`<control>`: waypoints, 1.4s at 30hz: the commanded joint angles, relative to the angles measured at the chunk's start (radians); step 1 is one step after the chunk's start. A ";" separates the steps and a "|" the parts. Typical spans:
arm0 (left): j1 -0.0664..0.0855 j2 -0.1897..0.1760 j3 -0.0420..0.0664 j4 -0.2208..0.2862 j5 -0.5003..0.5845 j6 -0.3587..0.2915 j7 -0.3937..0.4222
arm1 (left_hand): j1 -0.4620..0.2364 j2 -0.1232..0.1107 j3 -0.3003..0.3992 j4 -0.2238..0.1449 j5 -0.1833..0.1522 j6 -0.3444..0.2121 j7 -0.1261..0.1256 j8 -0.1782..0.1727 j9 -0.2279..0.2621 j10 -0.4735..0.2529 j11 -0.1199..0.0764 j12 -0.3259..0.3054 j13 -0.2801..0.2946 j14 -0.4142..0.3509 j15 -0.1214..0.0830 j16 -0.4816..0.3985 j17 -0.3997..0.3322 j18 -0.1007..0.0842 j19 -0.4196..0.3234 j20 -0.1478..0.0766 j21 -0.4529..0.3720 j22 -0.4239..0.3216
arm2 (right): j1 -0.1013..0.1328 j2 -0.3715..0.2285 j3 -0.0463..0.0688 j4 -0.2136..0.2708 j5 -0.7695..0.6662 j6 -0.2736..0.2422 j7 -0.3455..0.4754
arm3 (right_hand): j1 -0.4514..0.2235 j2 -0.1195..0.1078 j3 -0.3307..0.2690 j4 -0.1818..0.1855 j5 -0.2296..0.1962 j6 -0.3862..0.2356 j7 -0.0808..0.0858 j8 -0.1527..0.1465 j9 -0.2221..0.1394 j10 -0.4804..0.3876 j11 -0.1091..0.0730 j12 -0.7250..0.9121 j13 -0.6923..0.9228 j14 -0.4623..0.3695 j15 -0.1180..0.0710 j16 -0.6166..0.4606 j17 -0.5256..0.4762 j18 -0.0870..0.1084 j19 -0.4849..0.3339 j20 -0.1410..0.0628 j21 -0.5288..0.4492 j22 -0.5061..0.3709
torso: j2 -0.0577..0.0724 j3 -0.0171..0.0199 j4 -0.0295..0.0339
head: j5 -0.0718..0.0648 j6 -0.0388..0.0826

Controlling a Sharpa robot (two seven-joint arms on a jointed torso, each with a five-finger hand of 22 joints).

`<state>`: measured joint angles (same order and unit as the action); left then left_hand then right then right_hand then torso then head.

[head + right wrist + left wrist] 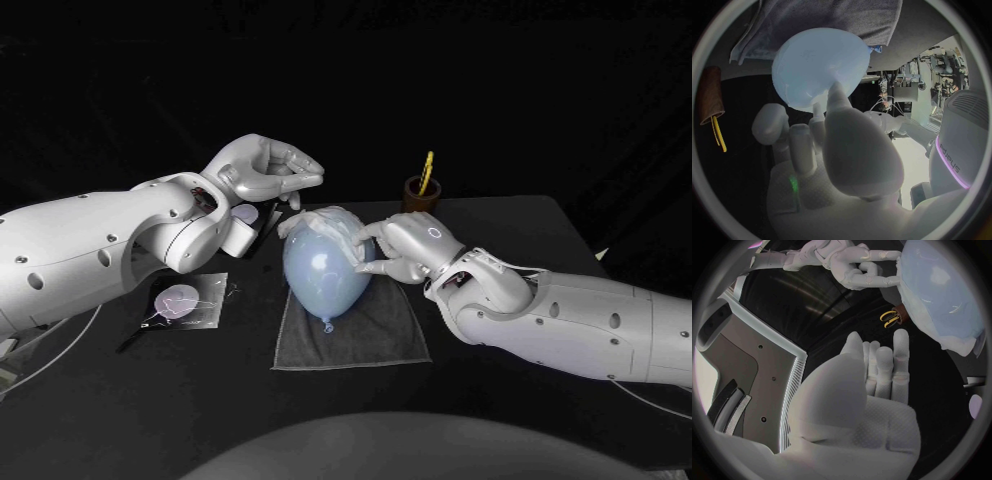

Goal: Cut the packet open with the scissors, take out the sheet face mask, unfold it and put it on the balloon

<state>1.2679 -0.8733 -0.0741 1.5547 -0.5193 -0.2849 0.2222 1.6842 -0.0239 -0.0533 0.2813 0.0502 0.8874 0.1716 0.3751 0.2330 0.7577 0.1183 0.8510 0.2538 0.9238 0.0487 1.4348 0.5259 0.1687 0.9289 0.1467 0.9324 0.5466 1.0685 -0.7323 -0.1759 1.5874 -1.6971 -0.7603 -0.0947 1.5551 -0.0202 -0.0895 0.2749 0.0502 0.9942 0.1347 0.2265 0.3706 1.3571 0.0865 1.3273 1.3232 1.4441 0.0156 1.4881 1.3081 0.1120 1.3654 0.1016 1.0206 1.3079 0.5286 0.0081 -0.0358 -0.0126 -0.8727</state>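
Head view: balloon (325, 275), long axis toward me, rests against my right hand's (404, 245) spread fingers; left hand's (267, 170) curled, empty fingers hover near its sheet face mask (329, 220).

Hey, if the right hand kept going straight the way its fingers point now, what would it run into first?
The balloon. The right hand has its fingertips against the balloon's side, so going on would likely just press into it.
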 commanded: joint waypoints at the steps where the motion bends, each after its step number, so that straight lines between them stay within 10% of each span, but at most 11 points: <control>1: -0.001 0.000 0.001 0.002 0.006 0.012 0.014 | 0.009 0.000 0.005 0.002 -0.001 -0.004 0.001 -0.005 -0.001 -0.006 -0.001 -0.007 -0.001 0.000 0.009 -0.004 -0.001 0.014 -0.008 0.003 0.005 0.002 | -0.001 0.000 0.000 0.001 0.004 -0.021 0.024 | 0.071 0.094 0.015 -0.003 -0.001 0.021 -0.013 0.010 0.001 0.039 -0.041 0.008 0.010 0.030 -0.028 0.007 0.099 -0.006 0.010 -0.006 0.014 0.092 | 0.000 0.0002 -0.0005 | -0.001 0.000; 15: -0.001 -0.001 0.001 0.002 0.010 0.013 0.012 | 0.011 0.002 0.009 0.003 -0.001 -0.005 0.002 -0.007 -0.002 -0.007 0.000 -0.007 -0.001 -0.001 0.009 -0.005 -0.003 0.014 -0.009 0.003 0.006 0.002 | -0.001 -0.001 0.000 0.005 0.026 -0.075 0.067 | 0.125 0.164 0.086 -0.026 -0.001 0.048 -0.039 0.046 0.008 0.064 -0.066 0.025 0.028 0.047 -0.053 0.016 0.120 -0.015 0.030 -0.032 0.055 0.111 | 0.000 0.0001 -0.0008 | -0.002 0.000; 32: 0.000 -0.001 0.001 0.003 0.013 0.011 0.012 | 0.013 0.003 0.011 0.003 -0.001 -0.006 0.003 -0.008 -0.002 -0.009 0.001 -0.008 -0.002 -0.003 0.010 -0.006 -0.005 0.014 -0.009 0.004 0.007 0.003 | 0.005 -0.001 0.003 0.010 0.016 -0.085 0.035 | 0.108 0.195 0.146 -0.019 -0.001 0.061 -0.048 0.087 0.025 0.084 -0.073 0.048 0.053 0.057 -0.060 0.023 0.135 -0.019 0.039 -0.039 0.074 0.122 | 0.000 -0.0003 -0.0006 | -0.007 0.000; 42: 0.000 -0.002 0.001 0.004 0.013 0.011 0.013 | 0.013 0.003 0.011 0.003 -0.001 -0.006 0.003 -0.008 -0.002 -0.009 0.001 -0.008 -0.002 -0.003 0.010 -0.006 -0.005 0.014 -0.009 0.004 0.007 0.003 | 0.016 -0.006 0.004 0.020 0.012 -0.067 0.015 | 0.029 0.204 0.188 -0.080 -0.001 -0.011 -0.067 0.241 0.206 0.094 -0.090 0.056 0.067 0.067 -0.075 0.030 0.153 -0.024 0.049 -0.054 0.100 0.141 | 0.000 -0.0002 -0.0006 | -0.004 0.002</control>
<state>1.2679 -0.8752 -0.0741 1.5560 -0.5120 -0.2848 0.2215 1.6884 -0.0197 -0.0506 0.2841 0.0502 0.8875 0.1715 0.3710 0.2318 0.7578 0.1181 0.8473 0.2526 0.9202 0.0522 1.4347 0.5211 0.1719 0.9253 0.1503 0.9362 0.5484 1.0809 -0.7351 -0.1733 1.6031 -1.6780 -0.8271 -0.0666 1.4815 0.0642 0.0972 0.1992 0.0498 0.9878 0.0685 0.4574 0.5625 1.3537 0.0831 1.3818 1.3668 1.4331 -0.0202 1.5148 1.3080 0.0829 1.4129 0.0538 1.1154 1.3080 0.5286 0.0081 -0.0359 -0.0184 -0.8723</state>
